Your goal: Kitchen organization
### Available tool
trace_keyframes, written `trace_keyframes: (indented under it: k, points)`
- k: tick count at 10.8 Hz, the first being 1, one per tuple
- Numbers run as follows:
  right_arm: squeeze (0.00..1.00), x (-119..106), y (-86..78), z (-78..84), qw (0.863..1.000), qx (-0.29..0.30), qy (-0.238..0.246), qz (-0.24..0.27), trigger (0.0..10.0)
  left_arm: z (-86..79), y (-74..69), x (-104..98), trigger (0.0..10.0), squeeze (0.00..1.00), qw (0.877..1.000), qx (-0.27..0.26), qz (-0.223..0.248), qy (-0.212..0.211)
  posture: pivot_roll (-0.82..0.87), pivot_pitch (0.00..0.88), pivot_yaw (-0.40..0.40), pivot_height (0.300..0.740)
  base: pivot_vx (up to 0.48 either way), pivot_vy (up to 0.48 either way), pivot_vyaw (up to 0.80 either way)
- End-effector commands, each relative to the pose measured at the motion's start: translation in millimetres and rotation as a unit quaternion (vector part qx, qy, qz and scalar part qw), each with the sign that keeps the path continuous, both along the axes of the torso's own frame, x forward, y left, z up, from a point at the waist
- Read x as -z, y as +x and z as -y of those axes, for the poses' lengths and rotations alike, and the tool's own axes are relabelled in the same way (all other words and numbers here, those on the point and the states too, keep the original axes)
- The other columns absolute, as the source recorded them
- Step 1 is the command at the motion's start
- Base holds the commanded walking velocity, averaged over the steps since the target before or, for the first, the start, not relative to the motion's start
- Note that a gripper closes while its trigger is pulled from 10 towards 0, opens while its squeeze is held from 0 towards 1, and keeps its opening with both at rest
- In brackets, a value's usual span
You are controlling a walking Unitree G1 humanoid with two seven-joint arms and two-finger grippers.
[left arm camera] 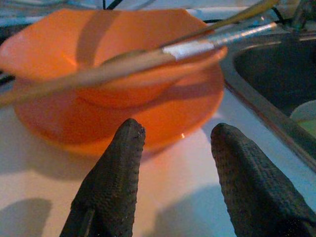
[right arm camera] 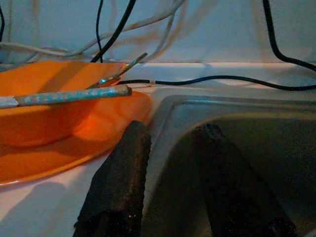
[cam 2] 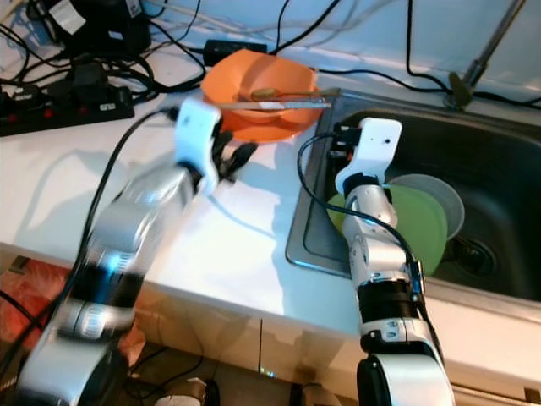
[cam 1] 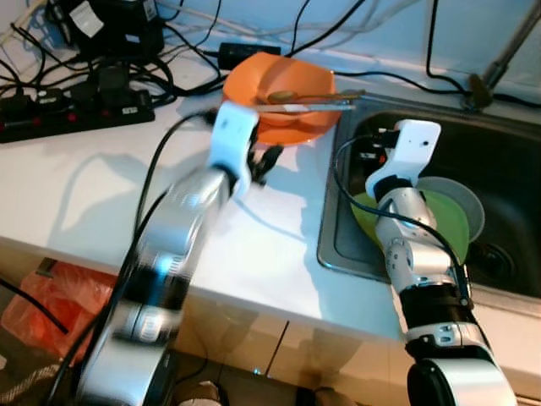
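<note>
**White counter, steel sink, orange dishes at the far edge**

White countertop point(cam 1: 101, 194) on the left, stainless sink point(cam 1: 507, 161) sunk into it on the right. Far left — a black power strip point(cam 1: 76, 114) amid a tangle of black cables point(cam 1: 177, 51).

Orange bowl point(cam 1: 287, 89) seated on an orange plate point(left arm camera: 197, 106), far on the counter, just left of the sink rim. Across the bowl's top, a pair of utensils point(cam 1: 308, 101) with long handles, ends jutting toward the sink.

Left gripper point(left arm camera: 175, 177) low over the counter just near of the plate, fingers point(left arm camera: 116, 173) spread apart, nothing between them. Right gripper point(right arm camera: 170, 173) at the sink's left rim, fingers parted and empty — one over the counter edge, one over the basin.

In the basin, a green plate point(cam 2: 423, 224) overlapping a pale grey dish point(cam 2: 444, 199), partly behind the right arm.
</note>
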State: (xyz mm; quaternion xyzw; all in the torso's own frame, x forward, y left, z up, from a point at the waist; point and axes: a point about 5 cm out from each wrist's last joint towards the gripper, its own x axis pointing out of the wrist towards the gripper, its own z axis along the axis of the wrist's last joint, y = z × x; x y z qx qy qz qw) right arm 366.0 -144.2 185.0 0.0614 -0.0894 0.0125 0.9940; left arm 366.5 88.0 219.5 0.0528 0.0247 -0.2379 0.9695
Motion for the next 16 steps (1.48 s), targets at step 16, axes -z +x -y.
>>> trace_keyframes:
  k: [16]
  points:
    - [0.00, 20, -34.8, -0.2, 0.999, 0.025, 0.008, -0.028, 10.0, -3.9, 57.0, -29, 10.0, 0.00, 0.998, -0.049, -0.005, 0.048, -0.04, 0.220, 0.061, 0.740, 0.000, 0.000, 0.00]
